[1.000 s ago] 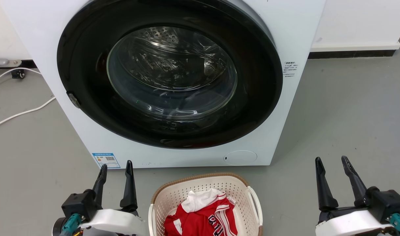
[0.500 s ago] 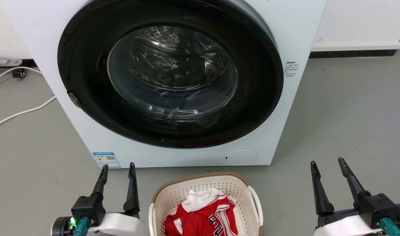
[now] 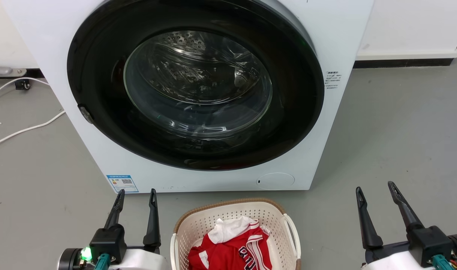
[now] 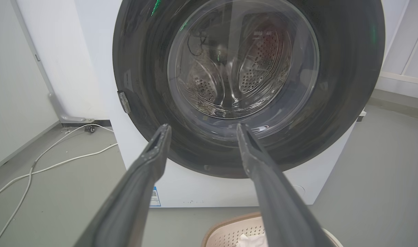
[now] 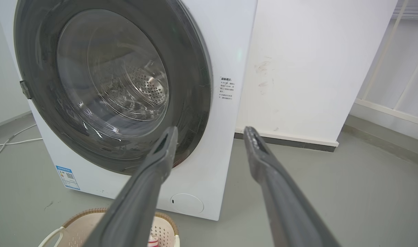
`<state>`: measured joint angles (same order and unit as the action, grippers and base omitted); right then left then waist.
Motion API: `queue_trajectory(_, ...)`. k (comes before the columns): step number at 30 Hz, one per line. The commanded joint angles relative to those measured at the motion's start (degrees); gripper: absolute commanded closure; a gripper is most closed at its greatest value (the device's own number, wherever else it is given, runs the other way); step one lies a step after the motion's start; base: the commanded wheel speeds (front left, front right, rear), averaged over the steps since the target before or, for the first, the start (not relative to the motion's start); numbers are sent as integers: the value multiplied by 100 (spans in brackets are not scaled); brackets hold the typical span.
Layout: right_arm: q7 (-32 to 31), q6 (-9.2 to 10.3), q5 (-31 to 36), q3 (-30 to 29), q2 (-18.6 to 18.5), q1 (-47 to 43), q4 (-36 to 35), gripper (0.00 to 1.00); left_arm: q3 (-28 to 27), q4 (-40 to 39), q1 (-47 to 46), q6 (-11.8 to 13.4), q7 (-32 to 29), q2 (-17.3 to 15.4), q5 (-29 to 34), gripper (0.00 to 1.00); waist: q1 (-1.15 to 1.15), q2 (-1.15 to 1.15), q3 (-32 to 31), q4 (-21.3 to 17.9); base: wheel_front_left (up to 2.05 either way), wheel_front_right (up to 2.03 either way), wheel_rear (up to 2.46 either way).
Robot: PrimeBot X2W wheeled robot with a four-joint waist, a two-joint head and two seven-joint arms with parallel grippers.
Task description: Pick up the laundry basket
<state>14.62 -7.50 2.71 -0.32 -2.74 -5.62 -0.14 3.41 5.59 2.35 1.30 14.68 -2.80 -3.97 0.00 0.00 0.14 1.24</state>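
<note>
**A:** Where is the laundry basket [image 3: 198, 225]?

**B:** On the grey floor [image 3: 400, 131], at the bottom middle of the head view and cut off by its lower edge. It stands just in front of the washing machine [image 3: 333, 33], between the two grippers, and neither touches it.

**A:** What's in it?

**B:** A crumpled red garment [image 3: 232, 253] with white trim, heaped on the near side. The far perforated wall is bare.

**A:** And the machine?

**B:** Its round glass door [image 3: 198, 82] is closed, with a perforated metal drum behind it. Reflections keep me from telling what the drum holds.

**A:** The grippers?

**B:** The left gripper [image 3: 136, 192] is just left of the basket, fingers spread and holding nothing. The right gripper [image 3: 375, 186] is well off to the right, also spread and empty. Both point toward the machine.

**A:** Anything different from a second ago?

**B:** Both grippers sit slightly lower in the head view, and the left fingers stand closer to parallel. A green light [image 3: 86, 253] now glows at the left wrist. The basket and garment lie as before.
</note>
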Motion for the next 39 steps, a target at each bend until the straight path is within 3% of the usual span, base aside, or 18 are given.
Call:
queue_trajectory(1, 58, 2, 114, -7, -25, -82, -14, 0, 9, -23, 70, 26, 48, -15, 135, 0, 0, 0, -5, 1, 0, 0, 0)
queue_trajectory(39, 59, 2, -50, 60, -23, 103, 112, 0, -126, 136, -20, 53, 55, -14, 26, 0, 0, 0, 84, -46, 0, 0, 0)
